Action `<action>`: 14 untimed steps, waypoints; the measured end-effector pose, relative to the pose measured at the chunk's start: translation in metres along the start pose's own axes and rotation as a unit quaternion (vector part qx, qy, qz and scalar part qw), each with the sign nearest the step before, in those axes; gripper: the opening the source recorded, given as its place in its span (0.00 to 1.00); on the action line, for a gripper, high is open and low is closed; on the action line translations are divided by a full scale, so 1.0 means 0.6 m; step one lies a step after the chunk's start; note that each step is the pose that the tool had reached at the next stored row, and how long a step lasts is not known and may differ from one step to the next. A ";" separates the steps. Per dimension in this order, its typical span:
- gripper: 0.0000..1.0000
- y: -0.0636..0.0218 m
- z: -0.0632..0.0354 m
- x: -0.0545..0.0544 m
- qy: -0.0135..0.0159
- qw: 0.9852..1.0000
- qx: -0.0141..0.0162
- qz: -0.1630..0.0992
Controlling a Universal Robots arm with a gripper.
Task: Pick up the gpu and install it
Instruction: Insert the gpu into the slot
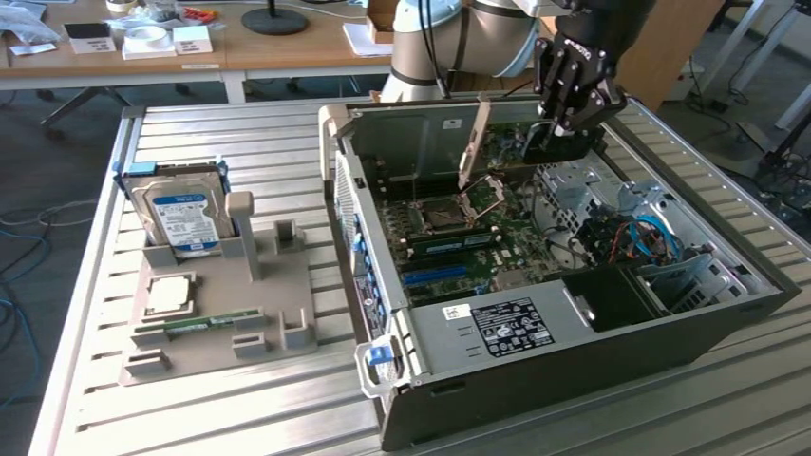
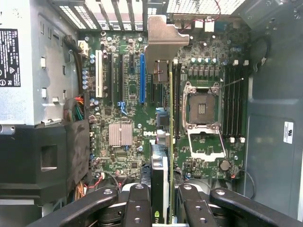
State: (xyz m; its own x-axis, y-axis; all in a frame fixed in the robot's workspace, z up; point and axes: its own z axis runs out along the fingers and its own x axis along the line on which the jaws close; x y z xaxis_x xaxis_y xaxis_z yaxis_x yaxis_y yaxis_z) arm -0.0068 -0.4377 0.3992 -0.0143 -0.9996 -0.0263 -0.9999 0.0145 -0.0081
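Observation:
My gripper [image 1: 573, 112] hangs over the back part of the open computer case [image 1: 545, 370], shut on the gpu [image 1: 557, 144]. The card stands on edge, and its metal bracket [image 1: 478, 138] points toward the case's rear wall. In the wrist view the gpu [image 2: 160, 170] is a slim strip running from between my fingers [image 2: 137, 205] up to its silver bracket [image 2: 163, 42]. It lies above the motherboard [image 2: 123, 156], between the blue slot [image 2: 142, 78] and the open processor socket [image 2: 203, 111]. Whether it touches the board I cannot tell.
A grey fixture [image 1: 273, 356] on the exterior view's left holds a hard drive [image 1: 188, 214], a processor [image 1: 171, 293] and a green memory stick [image 1: 203, 323]. Cables and a drive cage [image 1: 659, 252] fill the case's right end. Desks with clutter stand behind the slatted table [image 1: 241, 133].

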 end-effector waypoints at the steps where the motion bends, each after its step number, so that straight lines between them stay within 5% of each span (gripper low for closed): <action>1: 0.27 0.001 0.001 0.000 0.000 1.000 0.000 0.000; 14: 0.27 0.011 0.004 0.000 0.000 1.000 0.000 0.000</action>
State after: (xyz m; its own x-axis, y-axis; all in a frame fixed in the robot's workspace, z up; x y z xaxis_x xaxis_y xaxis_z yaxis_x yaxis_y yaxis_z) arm -0.0137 -0.4377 0.3970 -0.0141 -0.9996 -0.0262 -0.9999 0.0143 -0.0080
